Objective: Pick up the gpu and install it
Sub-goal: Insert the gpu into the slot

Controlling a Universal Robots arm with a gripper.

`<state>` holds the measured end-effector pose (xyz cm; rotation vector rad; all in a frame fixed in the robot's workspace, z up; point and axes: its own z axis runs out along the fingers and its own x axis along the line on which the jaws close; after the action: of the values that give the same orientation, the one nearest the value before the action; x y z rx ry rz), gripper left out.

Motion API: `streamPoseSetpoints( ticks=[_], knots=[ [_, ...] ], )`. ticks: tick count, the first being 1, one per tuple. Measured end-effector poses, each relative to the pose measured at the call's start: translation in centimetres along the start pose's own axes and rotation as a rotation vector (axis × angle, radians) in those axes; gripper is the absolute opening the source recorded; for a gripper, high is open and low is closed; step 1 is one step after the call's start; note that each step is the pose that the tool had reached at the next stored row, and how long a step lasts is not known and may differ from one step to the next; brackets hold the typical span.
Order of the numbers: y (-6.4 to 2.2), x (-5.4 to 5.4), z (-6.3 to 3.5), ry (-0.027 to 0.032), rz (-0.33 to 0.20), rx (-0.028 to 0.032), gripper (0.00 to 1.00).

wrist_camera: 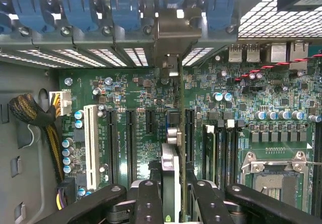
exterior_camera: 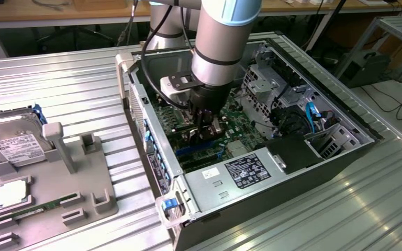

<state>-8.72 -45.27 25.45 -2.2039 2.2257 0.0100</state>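
on a ribbed metal bench, the open computer case (exterior_camera: 341, 112) lies on its side with the robot arm (exterior_camera: 219, 47) reaching down into it. nearest the wrist camera, the gripper (wrist_camera: 171, 191) has its two black fingers (wrist_camera: 147, 204) pinching the gpu (wrist_camera: 171, 158), a thin card seen edge-on, so its face cannot be made out. the card stands upright over the green motherboard (wrist_camera: 131, 108), among the dark expansion slots, its metal end bracket (wrist_camera: 173, 27) reaching up to the case's rear wall beside the blue slot latches (wrist_camera: 80, 7); whether the card's edge is seated in a slot is hidden by the card itself. in the exterior view the gripper (exterior_camera: 207, 128) is deep inside the case and the card is mostly blocked by it. the power supply (exterior_camera: 239, 175) sits at the near end of the case. outside the case, toward the exterior view's left, a grey parts holder (exterior_camera: 82, 188) carries a hard drive (exterior_camera: 16, 146), cut off at the frame edge, and a narrow memory stick (exterior_camera: 44, 207).
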Motion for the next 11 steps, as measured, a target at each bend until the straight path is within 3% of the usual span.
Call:
streamPoseSetpoints(
  ticks=[11],
  knots=[
    [0.0, 0.04, 0.0, 0.0002, 0.013, 0.0001, 0.28]
  ],
)
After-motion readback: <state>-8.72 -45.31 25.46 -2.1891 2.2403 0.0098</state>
